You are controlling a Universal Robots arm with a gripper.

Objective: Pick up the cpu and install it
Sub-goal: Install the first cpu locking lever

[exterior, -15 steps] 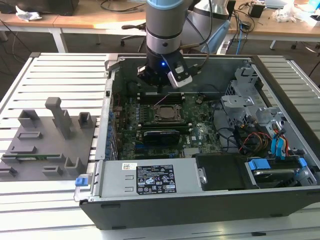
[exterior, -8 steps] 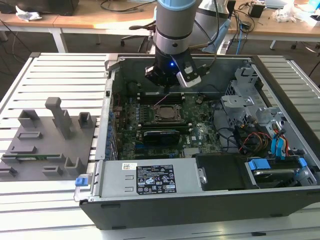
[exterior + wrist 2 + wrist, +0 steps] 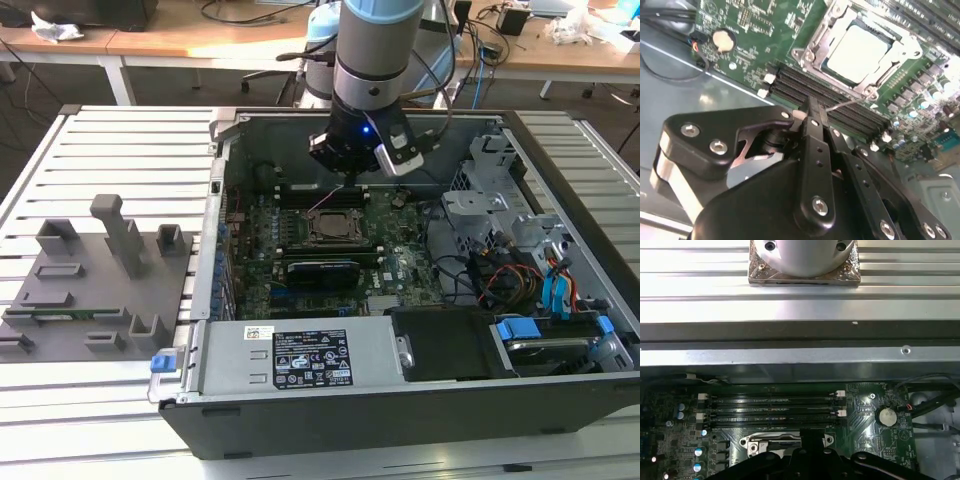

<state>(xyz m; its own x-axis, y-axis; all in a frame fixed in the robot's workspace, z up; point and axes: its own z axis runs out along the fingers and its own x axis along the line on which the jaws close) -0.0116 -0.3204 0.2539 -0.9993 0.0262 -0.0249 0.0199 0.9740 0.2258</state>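
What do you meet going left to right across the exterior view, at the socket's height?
Grey fixture tray → case wall → cpu in its socket, with the gripper just above it → metal drive cage → blue cables.

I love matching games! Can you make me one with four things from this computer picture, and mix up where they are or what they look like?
Things:
1. cpu
2. gripper
3. coin battery
4. grey holder tray

Descriptions:
A. round, on the green motherboard
B. outside the computer case, at the exterior view's left
C. silver square sitting in the socket frame
D. black, above the memory slots

Pairs: 1-C, 2-D, 3-A, 4-B
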